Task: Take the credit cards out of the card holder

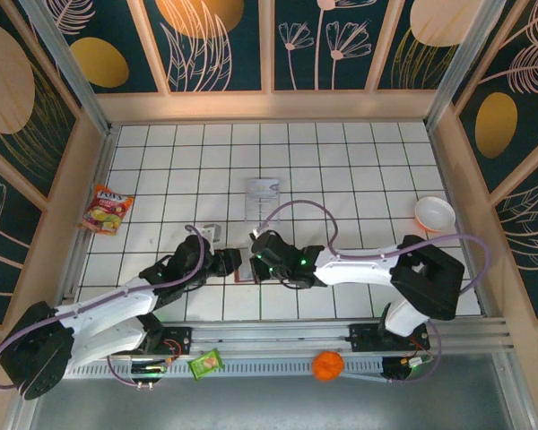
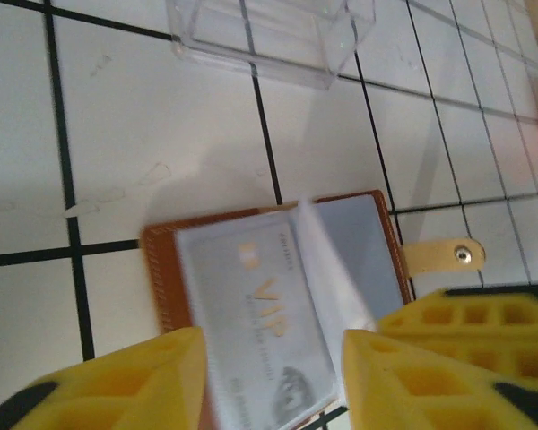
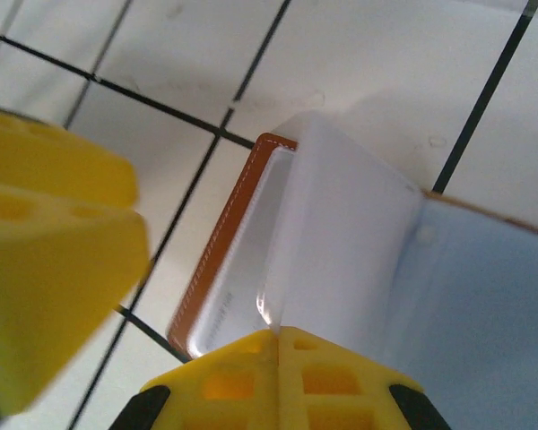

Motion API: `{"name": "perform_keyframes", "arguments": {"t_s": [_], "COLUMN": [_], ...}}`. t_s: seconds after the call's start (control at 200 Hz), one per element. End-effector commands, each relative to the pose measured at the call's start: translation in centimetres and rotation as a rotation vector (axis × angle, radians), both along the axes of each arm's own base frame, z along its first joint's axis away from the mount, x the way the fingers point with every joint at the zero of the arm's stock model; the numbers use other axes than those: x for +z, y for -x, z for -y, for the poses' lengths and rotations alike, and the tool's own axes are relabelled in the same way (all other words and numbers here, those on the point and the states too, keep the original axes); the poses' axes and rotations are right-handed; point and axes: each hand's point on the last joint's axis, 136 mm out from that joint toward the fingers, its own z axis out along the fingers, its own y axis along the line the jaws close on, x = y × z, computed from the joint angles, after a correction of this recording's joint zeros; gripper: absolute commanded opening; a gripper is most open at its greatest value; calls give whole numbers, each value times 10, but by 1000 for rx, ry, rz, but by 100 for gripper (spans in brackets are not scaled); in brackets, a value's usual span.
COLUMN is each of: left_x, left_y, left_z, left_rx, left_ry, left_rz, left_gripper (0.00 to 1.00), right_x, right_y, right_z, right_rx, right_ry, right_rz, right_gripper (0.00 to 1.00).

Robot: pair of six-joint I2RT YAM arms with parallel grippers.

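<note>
Open holder (image 2: 161,269) lies flat on surface (image 2: 161,134). Left end effector (image 2: 271,349): fingers apart, astride card (image 2: 251,313) in holder. Right end effector (image 3: 278,340): fingers together, pinching raised pale flap (image 3: 341,233).

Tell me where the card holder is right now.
In the top view the card holder lies open on the tiled table, between the left hand and the right hand, nearer the arms than the clear tray.

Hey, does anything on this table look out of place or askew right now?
Two things lie off the tiles on the near metal rail: a green packet and an orange object. A plastic sleeve of the card holder stands lifted, pinched by the right gripper.
</note>
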Motion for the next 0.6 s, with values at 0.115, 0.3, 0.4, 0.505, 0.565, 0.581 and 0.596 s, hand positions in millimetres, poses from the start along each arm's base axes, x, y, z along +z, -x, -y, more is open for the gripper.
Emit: {"name": "perform_keyframes", "arguments": {"t_s": [0.115,0.3,0.4,0.505,0.565,0.581,0.596], "left_x": [-6,-30,-35,-42,-48,-50,-52], "left_y": [4,7,8,8,10,9,10], "left_z": [20,21,22,21,18,17,16], "left_rx": [-67,-74,-81,-85,-82,-77,-76], "left_ry": [25,-30,-44,-74,-102,-108,-115], "left_rz": [-19,-76,-84,-104,-121,-126,-129], "left_gripper": [28,18,17,15,12,11,10], "right_x": [15,0,-5,-8,-11,-11,-12], "right_y": [-1,0,4,5,6,6,6], "right_z": [1,9,10,11,12,12,12], "right_rx": [-51,-72,-67,-71,-75,-76,-78], "right_ry": [-124,-100,-99,-93,-87,-84,-81], "right_rz": [-69,-113,-138,-155,-165,-168,-170], "right_gripper": [0,0,0,0,0,0,0]}}
